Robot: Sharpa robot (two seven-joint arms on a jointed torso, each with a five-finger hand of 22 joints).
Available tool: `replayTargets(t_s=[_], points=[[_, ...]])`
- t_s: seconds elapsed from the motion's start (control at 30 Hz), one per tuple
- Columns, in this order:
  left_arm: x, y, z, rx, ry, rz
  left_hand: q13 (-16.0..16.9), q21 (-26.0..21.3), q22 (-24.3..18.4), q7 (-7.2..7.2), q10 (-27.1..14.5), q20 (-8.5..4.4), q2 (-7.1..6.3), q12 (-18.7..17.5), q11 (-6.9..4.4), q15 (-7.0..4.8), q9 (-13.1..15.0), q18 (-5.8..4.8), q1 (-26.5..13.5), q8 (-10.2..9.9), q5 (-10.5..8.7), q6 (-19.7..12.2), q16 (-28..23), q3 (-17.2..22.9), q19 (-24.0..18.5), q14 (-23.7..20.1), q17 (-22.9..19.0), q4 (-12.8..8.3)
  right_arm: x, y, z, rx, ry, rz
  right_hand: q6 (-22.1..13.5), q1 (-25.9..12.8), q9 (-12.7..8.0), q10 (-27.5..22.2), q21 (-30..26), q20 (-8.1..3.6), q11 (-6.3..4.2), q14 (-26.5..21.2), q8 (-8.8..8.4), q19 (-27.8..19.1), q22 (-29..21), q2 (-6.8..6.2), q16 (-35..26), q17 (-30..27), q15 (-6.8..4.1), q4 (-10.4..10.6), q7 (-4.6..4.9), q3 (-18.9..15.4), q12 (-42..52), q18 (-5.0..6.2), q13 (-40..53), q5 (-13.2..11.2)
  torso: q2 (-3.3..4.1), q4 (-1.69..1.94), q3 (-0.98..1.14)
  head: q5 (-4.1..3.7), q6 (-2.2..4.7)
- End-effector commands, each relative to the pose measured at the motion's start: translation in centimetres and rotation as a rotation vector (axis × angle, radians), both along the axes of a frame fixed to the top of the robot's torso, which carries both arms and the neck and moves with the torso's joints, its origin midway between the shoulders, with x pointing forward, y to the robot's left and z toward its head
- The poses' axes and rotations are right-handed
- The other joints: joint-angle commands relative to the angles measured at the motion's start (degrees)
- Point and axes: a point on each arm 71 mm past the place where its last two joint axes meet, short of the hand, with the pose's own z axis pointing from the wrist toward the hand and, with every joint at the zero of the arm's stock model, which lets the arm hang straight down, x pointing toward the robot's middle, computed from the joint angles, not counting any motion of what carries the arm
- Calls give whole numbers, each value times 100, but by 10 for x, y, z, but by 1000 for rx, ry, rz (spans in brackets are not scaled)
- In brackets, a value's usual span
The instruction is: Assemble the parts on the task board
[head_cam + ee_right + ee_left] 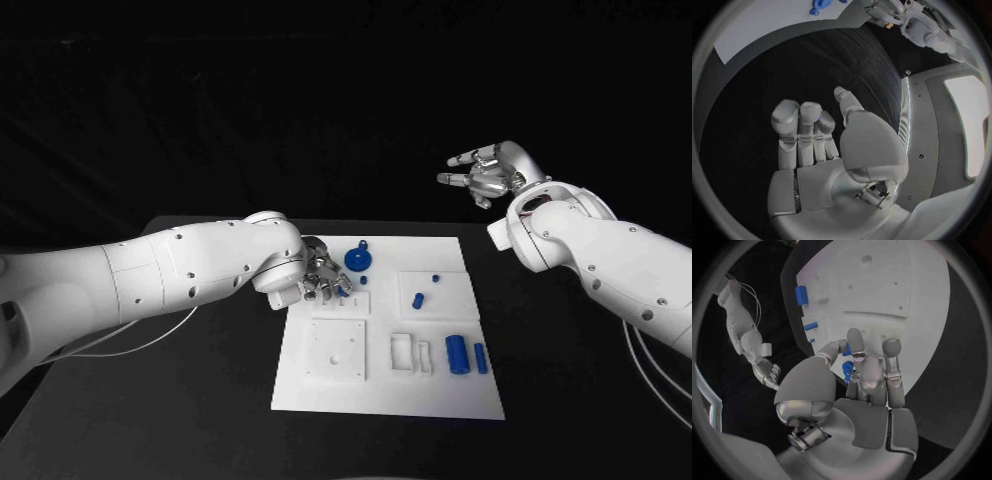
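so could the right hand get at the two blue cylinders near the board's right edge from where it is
Probably yes. The right hand is raised beyond the far right of the task board, holding nothing, and the two blue cylinders lie uncovered on its side. The left hand is busy at the other side.

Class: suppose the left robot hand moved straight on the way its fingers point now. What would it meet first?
Probably the task board: the left robot hand hovers low over it, fingers around a small blue part. Depth is hard to judge.

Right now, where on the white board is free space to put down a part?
The task board's near strip, below the square plate and the blue cylinders, is bare. The far left is crowded: the left hand sits beside the blue round part.
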Motion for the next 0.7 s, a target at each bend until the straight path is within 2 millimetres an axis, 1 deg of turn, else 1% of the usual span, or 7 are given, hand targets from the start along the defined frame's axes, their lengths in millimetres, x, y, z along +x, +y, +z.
replayTargets(t_s=[0.03,0.17,0.3,0.43,0.57,0.6,0.7], points=[[0,1,0,35,-27,-12,-25,-30,20,-431,292,30,42,28,2,10,1143,9,38,22,14,481,33,548,-6,10,7,-560,0,1,1,7,-5,0,-21,-20,0,-10,-20,-48,-22,27,10,333,381,41,-12,9,-17,5,11,-6,11,4,-4,33,2,6,4,22,-30],[-1,2,-3,51,-34,-18,-42,-42,34,-430,292,31,43,33,3,11,1147,8,39,22,8,481,34,551,-3,11,10,-562,0,3,1,8,-1,2,-33,-12,3,-14,-12,-45,-20,26,13,334,384,49,-12,12,-14,-3,14,-2,11,8,-4,33,2,1,2,39,-72],[-2,3,-4,70,-46,-30,-42,-42,34,-430,292,31,43,33,3,11,1147,8,39,22,8,481,34,551,-3,11,10,-562,0,3,0,9,2,3,-81,-4,-1,-23,-19,-40,-14,23,11,333,384,57,-16,14,-11,-21,25,6,4,16,-7,24,2,8,-3,44,-147],[-2,4,-4,90,-63,-42,-70,-71,54,-428,292,32,43,38,5,12,1142,11,39,13,19,479,24,556,-2,8,-4,-561,1,3,0,9,7,5,-92,0,3,-32,-30,-36,-12,20,14,331,382,61,-23,12,-7,-36,28,15,-3,23,-12,17,1,5,-2,46,-166],[-2,3,-5,94,-62,-48,-70,-71,54,-428,292,32,43,38,5,12,1142,11,39,13,19,479,24,556,-2,8,-4,-561,1,3,-1,9,10,5,-97,5,2,-35,-39,-34,-11,19,13,331,380,68,-27,11,-8,-49,30,27,-6,28,-14,20,1,5,0,87,-223],[-2,3,-5,93,-61,-49,-70,-71,54,-428,292,32,43,38,5,12,1142,11,39,13,19,479,24,556,-2,8,-4,-561,1,3,-1,8,10,5,-97,5,2,-35,-39,-34,-11,19,13,331,380,68,-27,11,-8,-49,30,27,-6,28,-14,20,2,4,0,81,-180],[-3,2,-5,89,-56,-50,-70,-71,54,-428,292,32,43,38,5,12,1142,11,39,13,19,479,24,556,-2,8,-4,-561,1,3,-1,8,13,5,-97,5,2,-35,-39,-34,-11,19,13,331,380,68,-27,11,-8,-49,30,27,-6,28,-14,20,1,5,2,94,-191]])
